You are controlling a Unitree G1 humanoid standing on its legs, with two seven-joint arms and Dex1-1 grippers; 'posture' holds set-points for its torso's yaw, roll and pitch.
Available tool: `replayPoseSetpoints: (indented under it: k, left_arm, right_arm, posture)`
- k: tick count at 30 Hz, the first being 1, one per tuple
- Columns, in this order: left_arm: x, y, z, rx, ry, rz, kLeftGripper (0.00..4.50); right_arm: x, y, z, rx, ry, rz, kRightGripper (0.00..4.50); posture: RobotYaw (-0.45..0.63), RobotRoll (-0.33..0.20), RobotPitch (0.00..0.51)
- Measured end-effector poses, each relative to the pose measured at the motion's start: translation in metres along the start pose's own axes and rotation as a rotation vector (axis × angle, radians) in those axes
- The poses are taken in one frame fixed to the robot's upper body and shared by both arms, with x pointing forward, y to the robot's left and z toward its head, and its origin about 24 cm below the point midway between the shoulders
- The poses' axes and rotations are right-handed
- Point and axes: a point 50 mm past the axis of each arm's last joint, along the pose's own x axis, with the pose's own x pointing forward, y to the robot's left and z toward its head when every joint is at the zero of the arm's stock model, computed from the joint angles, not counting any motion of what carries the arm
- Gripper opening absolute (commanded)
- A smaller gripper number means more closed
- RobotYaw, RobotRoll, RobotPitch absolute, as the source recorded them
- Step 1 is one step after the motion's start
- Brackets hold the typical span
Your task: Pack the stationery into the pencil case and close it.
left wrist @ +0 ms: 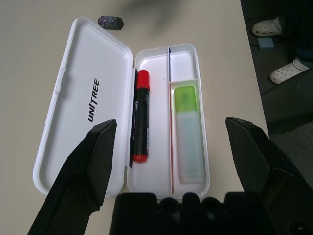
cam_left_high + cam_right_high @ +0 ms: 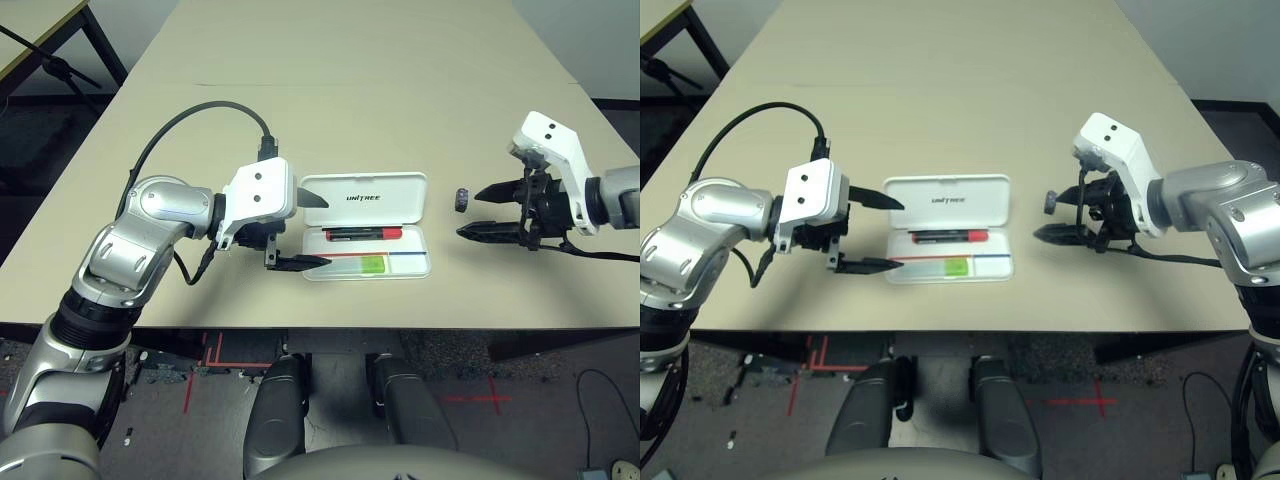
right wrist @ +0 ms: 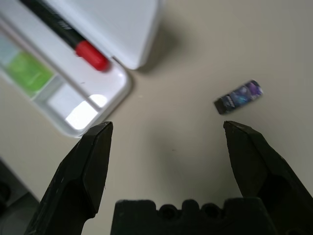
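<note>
The white pencil case (image 2: 410,190) lies open in the middle of the table, its lid with black UNITREE lettering flat on the far side. In its tray rest a red marker (image 2: 363,234) and a green-and-white highlighter (image 2: 372,264). A small dark purple cylinder (image 2: 461,199) lies on the table just right of the case. My left gripper (image 2: 313,230) stands open at the case's left end, holding nothing. My right gripper (image 2: 472,213) stands open just right of the cylinder, its fingertips near it, holding nothing.
The beige table (image 2: 340,90) stretches far behind the case. A black cable (image 2: 185,120) loops over my left arm. A darker table edge and a stand (image 2: 50,50) sit at the far left, off the table.
</note>
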Motion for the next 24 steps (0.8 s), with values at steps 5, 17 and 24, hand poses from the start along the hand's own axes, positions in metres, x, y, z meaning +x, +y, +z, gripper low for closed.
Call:
replayPoseSetpoints:
  k: [5,17,24]
  left_arm:
    - [0.002,-0.001,0.0,0.005,-0.004,-0.011,4.49]
    - [0.007,-0.001,-0.004,0.004,-0.001,-0.052,4.49]
    - [0.016,-0.002,-0.001,0.023,-0.029,-0.083,4.49]
  right_arm:
    - [0.018,-0.005,0.004,0.159,-0.075,-0.17,4.5]
    - [0.037,0.004,-0.01,0.41,-0.122,-0.467,4.5]
    - [0.047,0.013,-0.02,0.47,-0.111,-0.536,4.5]
  posture:
    - [0.0,0.0,0.183]
    - [-0.05,0.0,0.195]
    - [-0.07,0.0,0.196]
